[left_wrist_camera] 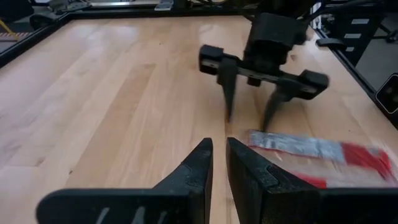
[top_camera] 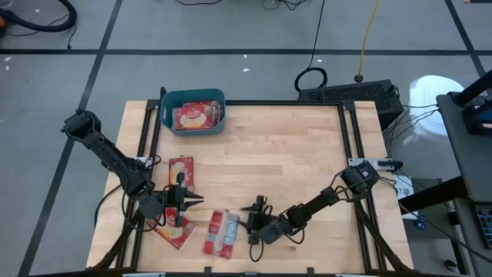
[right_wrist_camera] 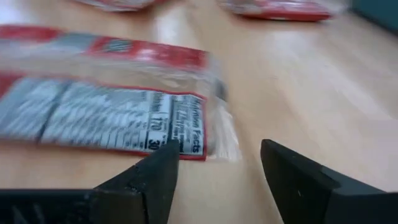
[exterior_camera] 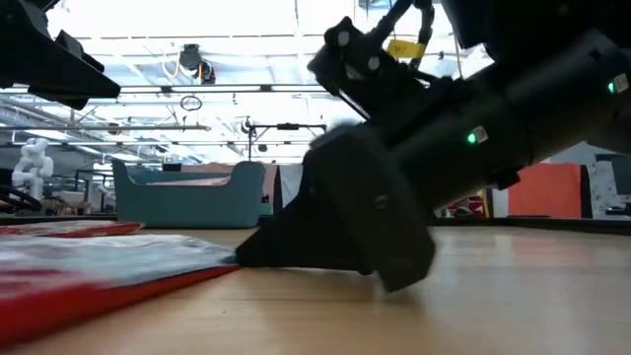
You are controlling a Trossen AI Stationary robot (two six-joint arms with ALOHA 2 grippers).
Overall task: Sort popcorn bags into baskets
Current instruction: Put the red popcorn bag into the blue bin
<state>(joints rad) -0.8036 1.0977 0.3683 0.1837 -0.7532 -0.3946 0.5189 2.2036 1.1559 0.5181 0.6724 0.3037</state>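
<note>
My right hand (top_camera: 251, 225) sits low over the bench (top_camera: 292, 154), fingers partly open with nothing between them. Just ahead of its fingertips lies a popcorn bag (top_camera: 221, 233) flat on the wood, print side up; in my right wrist view the same bag's corner (right_wrist_camera: 180, 134) is right at the tip of one finger (right_wrist_camera: 155, 174), and I cannot tell whether they touch. In the low view this hand (exterior_camera: 325, 247) rests down at the wood, beside the bag's edge (exterior_camera: 118, 266).

My left hand (top_camera: 190, 201) hovers to the far side of that bag, fingers pressed nearly together and holding nothing; its two tips (left_wrist_camera: 205, 168) point across the bench toward my right hand (left_wrist_camera: 249, 118). A second bag (top_camera: 174, 228) lies just under and behind my left hand, and a third bag (top_camera: 181, 172) lies flat just beyond it, picture side up.

The teal basket (top_camera: 168, 102) stands well apart from both hands at the bench's far edge, with bags inside (top_camera: 197, 115).
</note>
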